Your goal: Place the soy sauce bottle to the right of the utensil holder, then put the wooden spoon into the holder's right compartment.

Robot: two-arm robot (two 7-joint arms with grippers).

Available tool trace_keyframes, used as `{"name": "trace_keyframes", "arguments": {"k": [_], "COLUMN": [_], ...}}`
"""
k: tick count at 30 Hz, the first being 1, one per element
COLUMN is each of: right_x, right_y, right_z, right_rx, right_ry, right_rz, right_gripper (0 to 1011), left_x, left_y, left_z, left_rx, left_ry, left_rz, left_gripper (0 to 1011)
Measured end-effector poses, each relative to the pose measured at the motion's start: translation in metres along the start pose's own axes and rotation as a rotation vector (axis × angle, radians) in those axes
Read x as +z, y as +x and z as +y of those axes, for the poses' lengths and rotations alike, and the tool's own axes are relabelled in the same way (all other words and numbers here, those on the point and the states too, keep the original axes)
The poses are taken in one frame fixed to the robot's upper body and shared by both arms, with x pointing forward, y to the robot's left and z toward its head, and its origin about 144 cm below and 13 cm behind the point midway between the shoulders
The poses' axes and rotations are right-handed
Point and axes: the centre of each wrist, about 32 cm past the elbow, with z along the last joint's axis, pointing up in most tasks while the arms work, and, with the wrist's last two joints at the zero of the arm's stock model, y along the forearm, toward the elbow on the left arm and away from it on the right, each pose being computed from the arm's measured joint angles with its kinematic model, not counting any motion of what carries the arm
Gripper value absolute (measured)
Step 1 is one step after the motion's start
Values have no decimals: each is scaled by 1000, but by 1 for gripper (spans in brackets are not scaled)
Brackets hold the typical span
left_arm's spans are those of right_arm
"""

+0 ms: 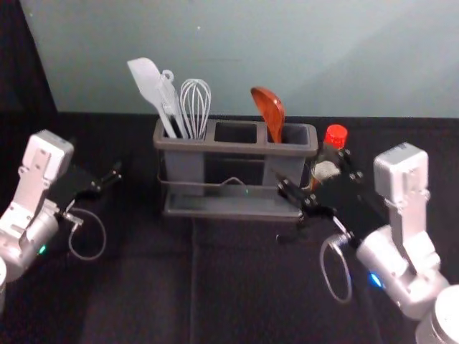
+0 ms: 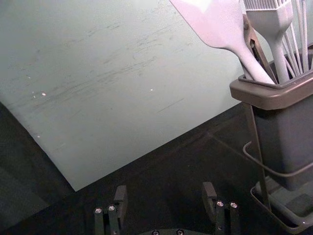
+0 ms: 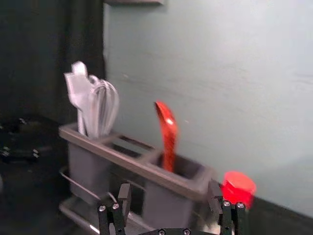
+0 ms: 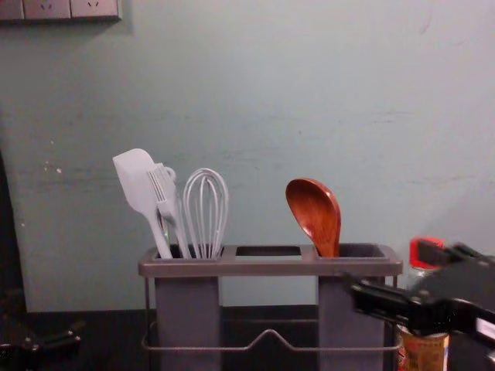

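The soy sauce bottle [image 1: 335,136] is standing just right of the utensil holder [image 1: 237,148]; the wooden spoon [image 4: 315,216] is leaning, bowl up, in its right compartment [image 4: 352,309]; the right gripper [image 1: 315,174] is hovering on the near side of the bottle — jaws spread, grasping nothing; the left gripper [image 1: 107,179] is idling left of the holder — jaws released, empty.

Light was kinda soft tbh, with a faint shadow on the wall [image 1: 215,57] and glare on the spoon [image 3: 169,128].
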Motion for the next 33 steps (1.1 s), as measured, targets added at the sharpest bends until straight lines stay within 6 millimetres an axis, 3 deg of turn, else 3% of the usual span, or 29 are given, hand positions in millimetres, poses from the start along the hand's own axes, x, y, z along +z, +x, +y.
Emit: {"name": "trace_keyframes", "arguments": {"k": [9,14,20,33], "right_x": [-12,-30,-44,-60], "right_y": [9,21,37,60], "right_z": [-48,-59,-52,-9], "right_rx": [-155,-251,-316,-377], "right_ry": [-100,-173,-212,-178], "right_rz": [-12,-36,-59,-117], "right_gripper": [1004,1004,1004,1004], "left_x": [0,0,0,0], "left_y": [0,0,0,0], "left_z": [0,0,0,0], "left_rx": [0,0,0,0], "left_ry": [0,0,0,0], "left_rz": [0,0,0,0], "left_gripper": [1005,1005,1005,1005]}}
